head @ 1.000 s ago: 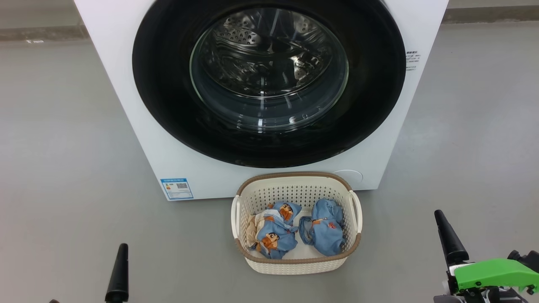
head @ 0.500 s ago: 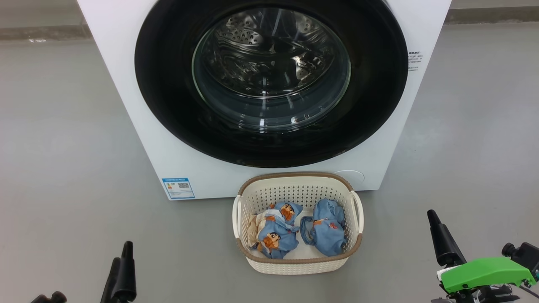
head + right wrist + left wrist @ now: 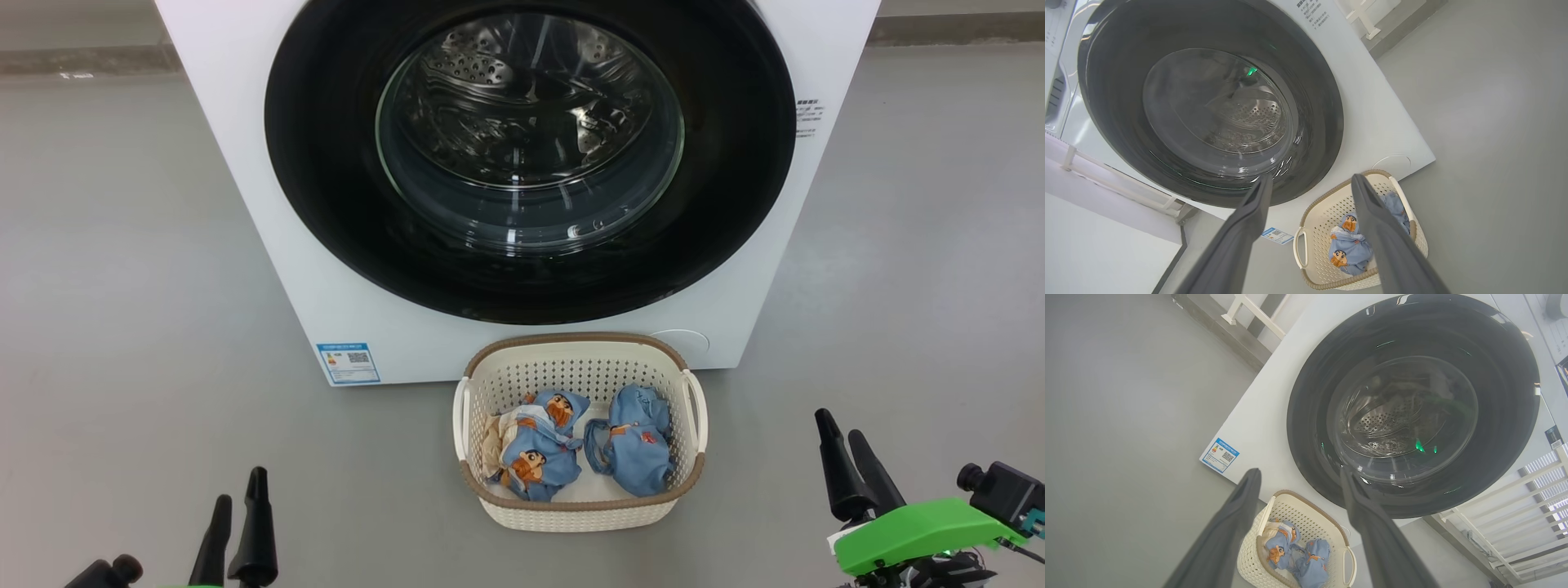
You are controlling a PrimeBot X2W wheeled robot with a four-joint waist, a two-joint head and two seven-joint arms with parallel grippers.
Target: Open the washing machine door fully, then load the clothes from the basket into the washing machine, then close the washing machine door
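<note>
At the lower left, the left pincer (image 3: pixel 240 487) hangs above the floor (image 3: pixel 106 327), fingers spread wide and empty. The washer (image 3: pixel 237 163) stands toward the floor's far edge. Its door (image 3: pixel 326 204) looks shut flush against the front, so the first step, opening it, is the one in hand. Just before the washer's base, the basket (image 3: pixel 571 337) sits on the floor with the clothes (image 3: pixel 535 449) inside. At the lower right, the right pincer (image 3: pixel 838 425) is likewise wide open, holding nothing. Next, I judge, one pincer must reach the door's rim and pull it outward. No handle can be made out on the glossy black, so which side to take is unclear.
</note>
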